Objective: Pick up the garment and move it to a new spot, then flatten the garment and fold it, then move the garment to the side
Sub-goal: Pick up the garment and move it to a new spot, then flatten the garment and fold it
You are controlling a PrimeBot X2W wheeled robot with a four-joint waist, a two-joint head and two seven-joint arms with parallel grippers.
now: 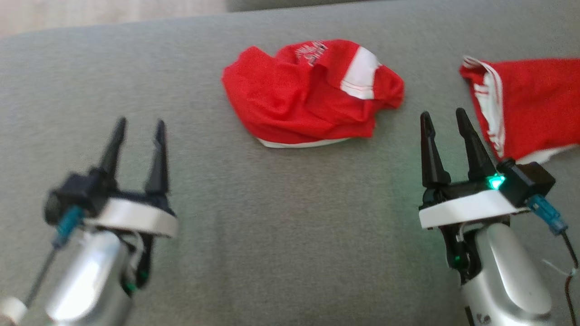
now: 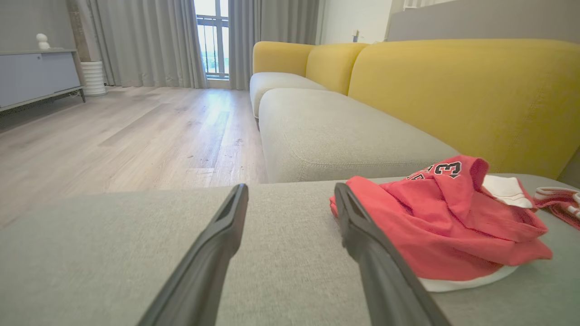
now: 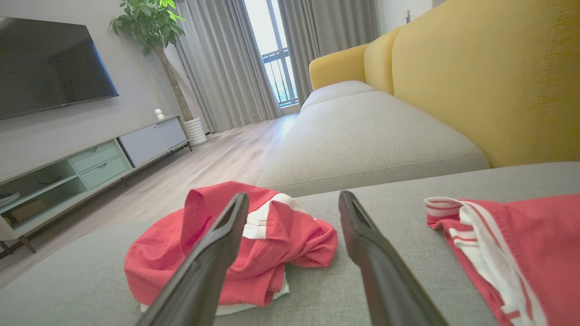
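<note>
A red garment (image 1: 308, 93) with white trim lies crumpled in a heap on the grey cushion (image 1: 281, 235), near its far middle. The left wrist view has the garment (image 2: 453, 226) to the right of the fingers; in the right wrist view the garment (image 3: 281, 244) lies just ahead, partly behind the left finger. My left gripper (image 1: 139, 124) hovers at the lower left, open and empty, well short of the heap. Also open and empty, my right gripper (image 1: 444, 115) stands at the lower right, to the right of the heap.
A second red piece with white stripes (image 1: 525, 108) lies flat at the cushion's right edge, close to my right gripper. Beyond the cushion are a sofa seat (image 2: 335, 131) with a yellow backrest (image 2: 466, 95), wood floor (image 2: 113, 136) and a TV cabinet (image 3: 90, 167).
</note>
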